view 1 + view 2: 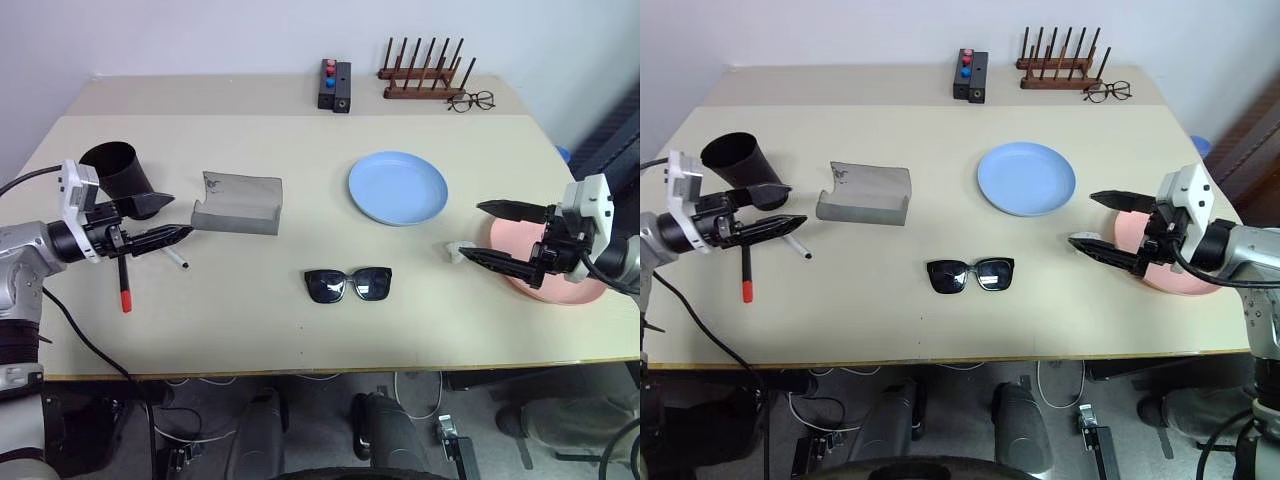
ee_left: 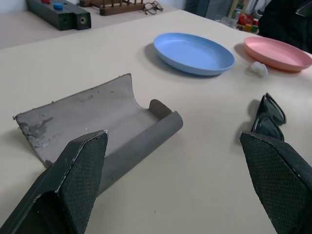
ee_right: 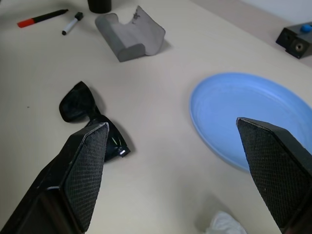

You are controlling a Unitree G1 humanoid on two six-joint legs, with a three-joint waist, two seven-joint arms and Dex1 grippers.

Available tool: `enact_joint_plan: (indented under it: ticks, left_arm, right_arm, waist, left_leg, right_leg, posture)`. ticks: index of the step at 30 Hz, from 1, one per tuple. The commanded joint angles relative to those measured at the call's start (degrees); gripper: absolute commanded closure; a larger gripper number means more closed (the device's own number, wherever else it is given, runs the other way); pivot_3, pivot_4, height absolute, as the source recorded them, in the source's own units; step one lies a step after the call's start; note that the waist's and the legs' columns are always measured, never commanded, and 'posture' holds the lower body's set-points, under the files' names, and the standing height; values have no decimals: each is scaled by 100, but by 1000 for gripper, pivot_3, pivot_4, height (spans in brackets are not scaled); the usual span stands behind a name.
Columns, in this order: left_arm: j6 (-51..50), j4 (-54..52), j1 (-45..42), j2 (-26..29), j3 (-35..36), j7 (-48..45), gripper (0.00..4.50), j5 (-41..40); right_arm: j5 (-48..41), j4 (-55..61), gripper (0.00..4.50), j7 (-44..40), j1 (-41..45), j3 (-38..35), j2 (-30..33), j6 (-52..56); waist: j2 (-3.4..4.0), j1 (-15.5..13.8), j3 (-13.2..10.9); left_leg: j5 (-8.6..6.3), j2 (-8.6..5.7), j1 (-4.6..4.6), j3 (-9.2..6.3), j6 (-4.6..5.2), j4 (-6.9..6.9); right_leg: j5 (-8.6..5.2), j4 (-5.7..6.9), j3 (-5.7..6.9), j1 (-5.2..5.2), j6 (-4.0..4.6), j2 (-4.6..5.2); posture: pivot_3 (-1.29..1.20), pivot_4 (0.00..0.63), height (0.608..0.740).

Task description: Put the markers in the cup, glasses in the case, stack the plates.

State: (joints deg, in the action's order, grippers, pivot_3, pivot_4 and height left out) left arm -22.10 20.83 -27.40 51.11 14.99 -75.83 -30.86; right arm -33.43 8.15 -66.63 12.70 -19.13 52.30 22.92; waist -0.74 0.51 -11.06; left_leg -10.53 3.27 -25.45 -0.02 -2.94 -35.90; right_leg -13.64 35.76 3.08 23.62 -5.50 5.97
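Note:
The black cup (image 1: pixel 117 168) stands at the table's left. Beside it my left gripper (image 1: pixel 180 215) hangs open and empty, pointing at the grey case (image 1: pixel 238 203), which lies open. Under that gripper lie two markers, a dark one with a red end (image 1: pixel 124 285) and a whitish one (image 1: pixel 176 259). The black sunglasses (image 1: pixel 348 284) rest mid-table near the front. The light blue plate (image 1: pixel 397 187) sits right of centre. At the right, my open, empty right gripper (image 1: pixel 471 230) hovers over the inner edge of the pink plate (image 1: pixel 560 285), partly covering it.
A small white scrap (image 1: pixel 455 250) lies by the pink plate. At the back stand a black block with red and blue knobs (image 1: pixel 334 85), a wooden peg rack (image 1: pixel 425 72) and wire-framed spectacles (image 1: pixel 471 100).

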Motion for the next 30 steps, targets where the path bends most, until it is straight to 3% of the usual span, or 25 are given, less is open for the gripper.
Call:
enact_joint_plan:
  ticks: [1,11,20,24,28,30]
  left_arm:
    - [-197,-76,-97,123,129,58,0,-69]
    - [-1321,-653,-59,217,383,521,0,-498]
    - [-1458,-818,853,431,1612,889,0,-790]
    - [-2290,-1680,1448,502,1815,1611,0,-896]
    - [-3720,-2746,1790,401,2237,2981,0,-1075]
    - [-4134,-3094,1982,382,2400,3119,0,-1299]
  right_arm:
    - [-82,140,217,104,150,-10,-68,-45]
    - [11,-126,217,162,710,412,-279,-148]
    - [105,-69,217,418,1377,1066,-920,-186]
    - [-22,37,217,400,1574,1185,-1076,-62]
    - [97,-365,217,203,1714,1301,-1175,-272]
    - [132,-391,217,183,1684,1337,-1236,-341]
  waist:
    - [0,3,0]
    - [0,12,0]
    - [2,24,-2]
    - [3,-12,-2]
    - [0,6,-1]
    - [0,18,-1]
  left_leg:
    - [0,0,0,0,0,0]
    - [0,2,0,1,0,2]
    - [1,13,0,15,1,29]
    - [1,13,-6,17,0,29]
    - [0,15,-5,23,-1,22]
    - [0,16,0,24,-2,25]
  right_leg:
    - [0,0,0,1,0,0]
    - [0,0,0,3,0,-1]
    - [1,4,-5,26,2,-9]
    - [1,1,-5,26,2,-8]
    - [4,-9,-8,22,6,-7]
    - [4,-9,-8,18,6,-7]
  posture:
    - [0,150,740]
    - [0,150,740]
    - [0,150,740]
    - [0,150,740]
    - [0,150,740]
    - [0,150,740]
